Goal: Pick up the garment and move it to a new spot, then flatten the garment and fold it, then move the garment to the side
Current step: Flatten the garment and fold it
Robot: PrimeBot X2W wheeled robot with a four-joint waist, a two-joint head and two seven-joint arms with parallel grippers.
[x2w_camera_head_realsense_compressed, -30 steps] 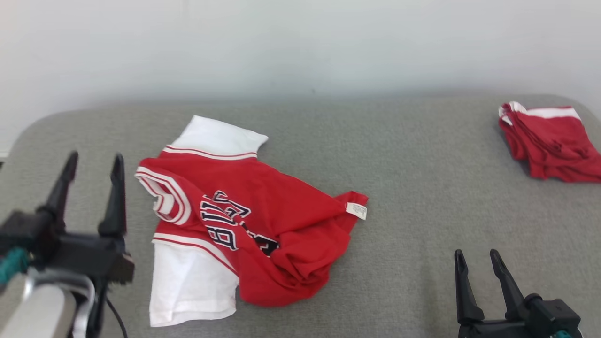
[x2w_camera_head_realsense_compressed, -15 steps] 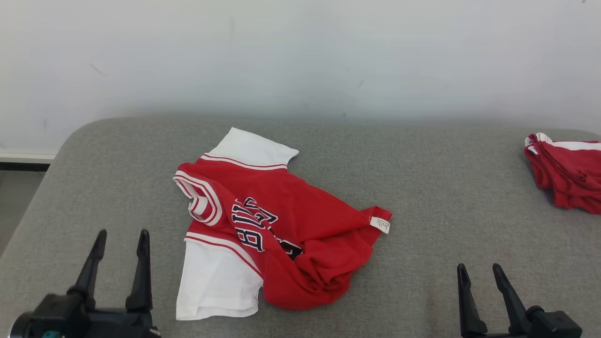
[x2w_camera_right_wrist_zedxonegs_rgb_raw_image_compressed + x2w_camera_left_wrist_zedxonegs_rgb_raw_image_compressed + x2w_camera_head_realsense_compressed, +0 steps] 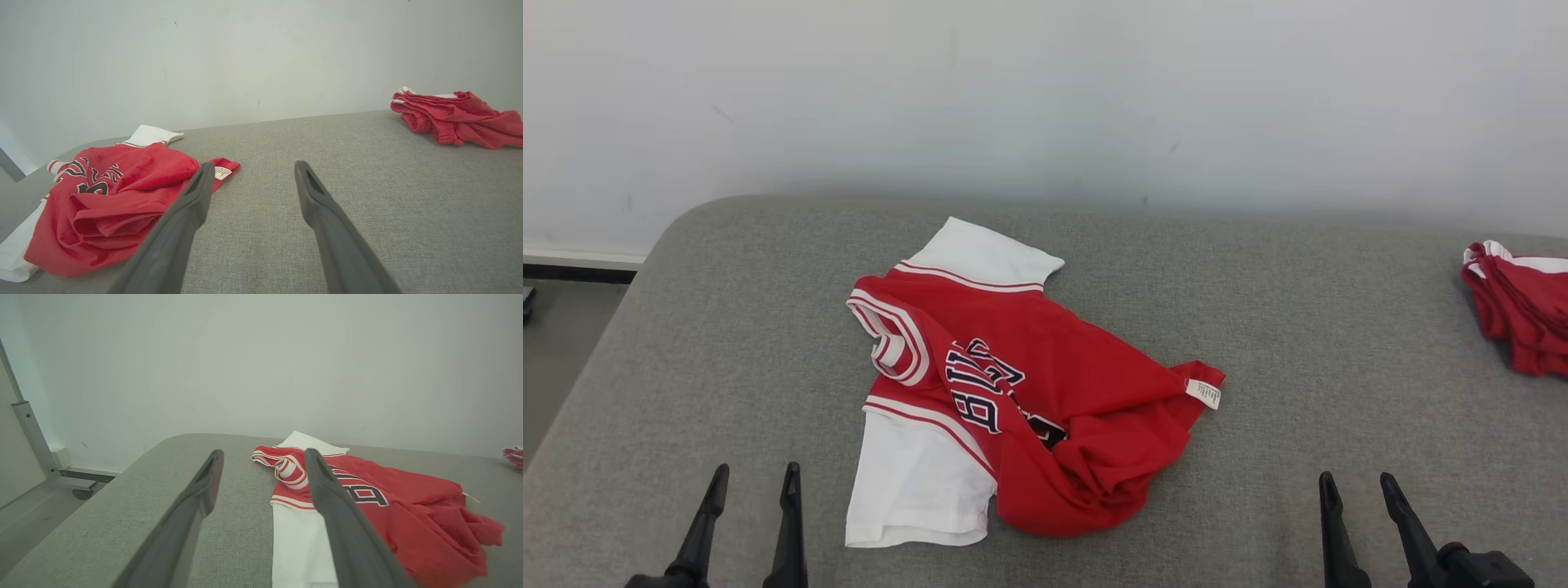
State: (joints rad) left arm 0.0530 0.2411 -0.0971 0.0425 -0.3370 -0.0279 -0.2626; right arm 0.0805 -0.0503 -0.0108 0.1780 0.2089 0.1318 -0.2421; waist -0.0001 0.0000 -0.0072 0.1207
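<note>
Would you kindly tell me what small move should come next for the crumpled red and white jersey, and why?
Probably ease the right claw forward and left toward the tagged red end of the jersey. It and the left claw stand open and empty, apart from the cloth, and the jersey lies bunched on the grey pad, its tagged end toward the right one.

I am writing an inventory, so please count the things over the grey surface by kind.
Crumpled jersey: 1
Pile of red clothes: 1
Open grippers: 2, left gripper and right gripper
Total: 4
</note>
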